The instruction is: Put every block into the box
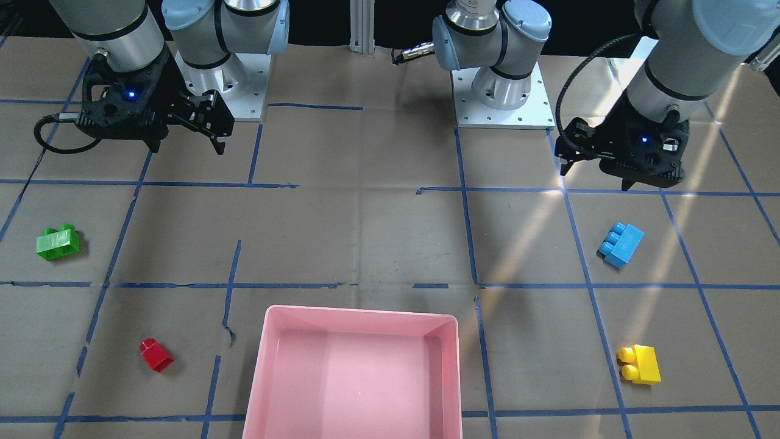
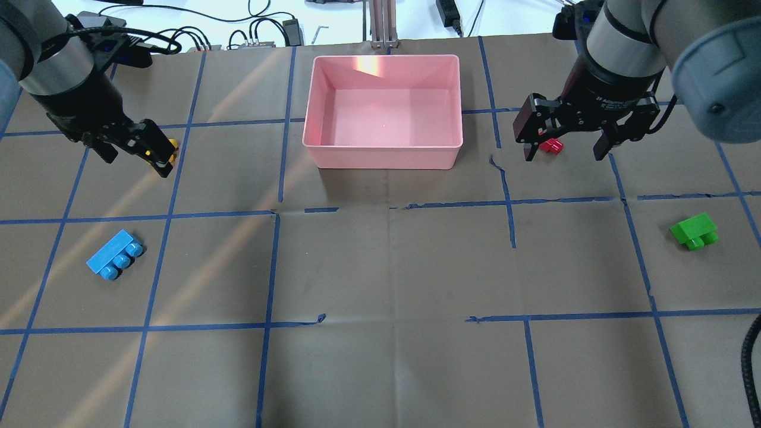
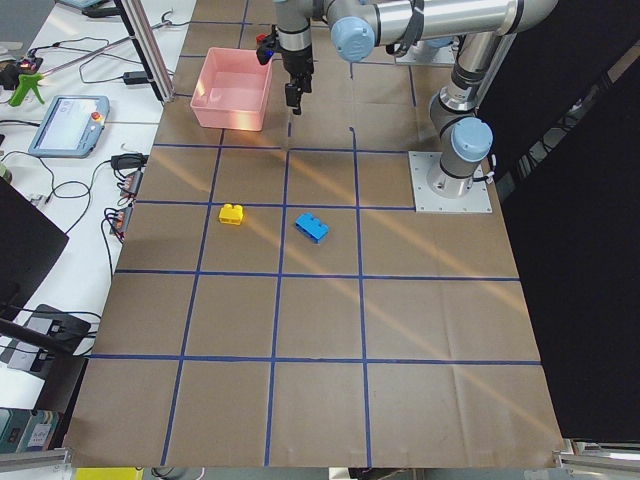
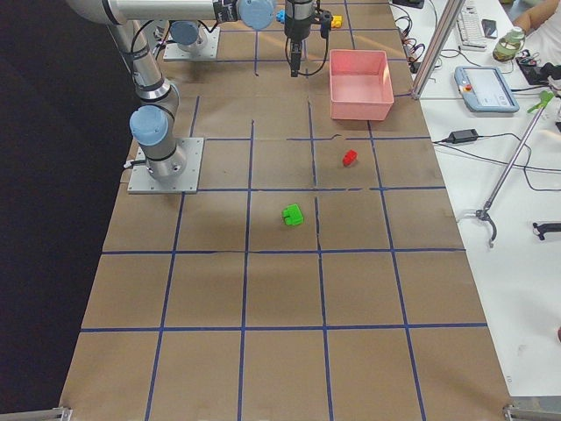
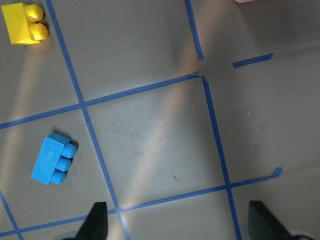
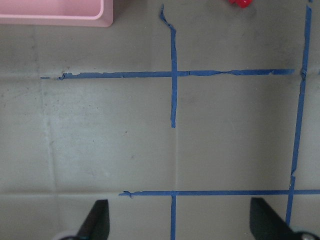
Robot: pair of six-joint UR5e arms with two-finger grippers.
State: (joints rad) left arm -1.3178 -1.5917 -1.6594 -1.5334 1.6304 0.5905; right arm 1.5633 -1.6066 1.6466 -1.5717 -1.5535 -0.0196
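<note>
Box (image 1: pixel 359 312) contents first: I see only the bare pink floor, no block inside, so I judge that the task is not yet started in its real part. The box stands on the table (image 1: pixel 365 231) on the far side from the robot's bases, about in the middle between the two arms.

All four blocks lie on the table outside the box. To the box's left side, as the robot counts it, lies the yellow block (image 1: pixel 640 364), about level with the box, and the blue block (image 1: pixel 620 244), more toward the robot. To the box's right side the red block (image 1: pixel 156 355) is the nearer one, and the green block (image 1: pixel 58 242) is further out and more toward the robot. This layout gives two blocks to each arm, which I think is intended.

The left gripper (image 2: pixel 138 157) hangs above the table to the left of the box, its jaws spread wide and holding nothing. Its wrist camera shows the blue and yellow blocks below, neither between the fingertips. The right gripper (image 2: pixel 563 154) hangs to the right of the box, also spread wide and with nothing in it. The red block only touches the top edge of its wrist view. I believe both are held high so that I can choose a first block.
</note>
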